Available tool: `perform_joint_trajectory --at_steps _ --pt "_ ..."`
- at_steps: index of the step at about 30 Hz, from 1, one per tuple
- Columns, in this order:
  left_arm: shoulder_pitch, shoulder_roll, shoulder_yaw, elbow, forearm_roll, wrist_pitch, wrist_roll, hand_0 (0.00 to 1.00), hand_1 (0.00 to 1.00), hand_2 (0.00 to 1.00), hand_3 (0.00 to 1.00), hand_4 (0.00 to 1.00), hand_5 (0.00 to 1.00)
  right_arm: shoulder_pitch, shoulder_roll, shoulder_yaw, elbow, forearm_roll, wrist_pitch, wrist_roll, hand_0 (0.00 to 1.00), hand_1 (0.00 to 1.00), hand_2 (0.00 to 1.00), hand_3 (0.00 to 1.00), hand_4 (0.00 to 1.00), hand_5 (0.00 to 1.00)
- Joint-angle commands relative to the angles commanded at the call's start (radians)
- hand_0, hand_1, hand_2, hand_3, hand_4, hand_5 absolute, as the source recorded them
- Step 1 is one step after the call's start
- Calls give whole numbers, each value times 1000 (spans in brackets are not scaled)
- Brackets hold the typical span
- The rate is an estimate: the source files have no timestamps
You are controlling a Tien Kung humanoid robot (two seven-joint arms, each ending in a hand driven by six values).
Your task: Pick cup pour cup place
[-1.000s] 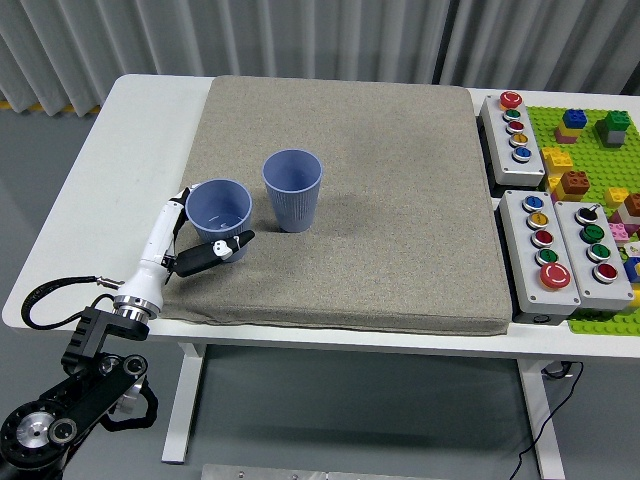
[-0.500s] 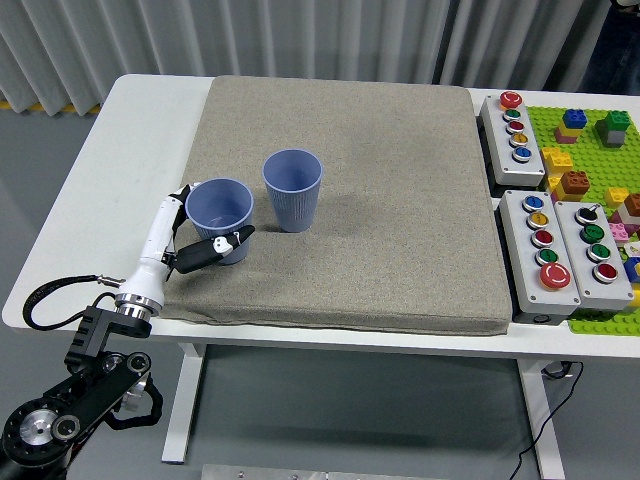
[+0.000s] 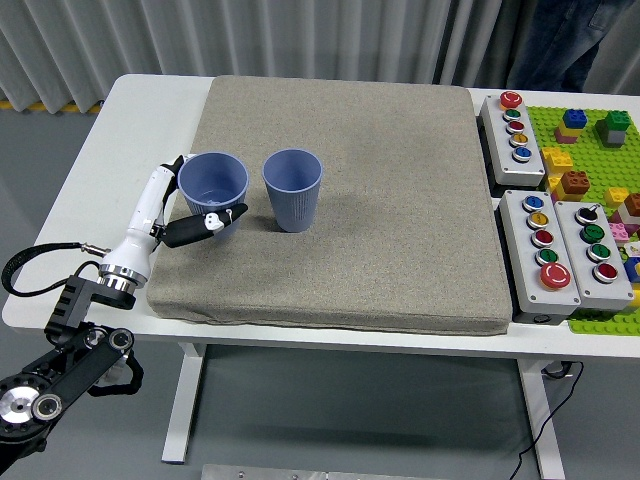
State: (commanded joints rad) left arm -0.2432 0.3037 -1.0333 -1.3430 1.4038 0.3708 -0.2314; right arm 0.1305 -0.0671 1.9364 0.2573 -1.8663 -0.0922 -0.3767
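Two blue ribbed cups are over the grey mat. My left hand is shut on the left cup and holds it upright, lifted a little off the mat near its left edge. The white fingers wrap the cup's left side and the black thumb presses its front. The second cup stands upright on the mat just to the right, apart from the held cup. What is inside either cup cannot be told. My right arm is out of view.
Grey button boxes with coloured buttons stand along the mat's right edge. A green baseplate with loose bricks lies at the far right. A person's dark trouser legs show beyond the table's far right corner.
My left hand has raised the left cup off the mat and moved it slightly back and left. The second cup has not moved. A person has come into view at the top right.
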Motion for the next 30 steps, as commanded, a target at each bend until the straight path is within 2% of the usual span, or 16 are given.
perform_joint_trajectory --at_steps 2,4,5,14,19,30 --pt "-23 13 8 3 -1 -6 5 567 521 573 577 908 239 1 -1 -1 0 2 -1 0 647 633 538 543 2 16" --pt "-69 34 20 17 17 -16 15 567 521 573 577 908 239 3 -2 -2 0 5 -2 0 647 633 538 543 2 16" --pt "-81 39 22 20 19 -18 17 569 522 573 573 892 212 4 -2 -3 0 5 -2 0 647 633 538 543 2 15" --pt "-199 103 81 70 75 -48 39 571 522 572 572 882 201 10 -6 -10 0 15 -5 -1 647 633 538 543 2 17" --pt "-252 122 120 95 116 -62 54 573 520 570 572 881 198 11 -7 -10 1 16 -5 -2 647 633 538 543 2 15" --pt "-372 150 221 130 135 -97 82 574 518 567 574 879 196 12 -9 -20 1 30 -9 -4 647 633 538 543 2 12"
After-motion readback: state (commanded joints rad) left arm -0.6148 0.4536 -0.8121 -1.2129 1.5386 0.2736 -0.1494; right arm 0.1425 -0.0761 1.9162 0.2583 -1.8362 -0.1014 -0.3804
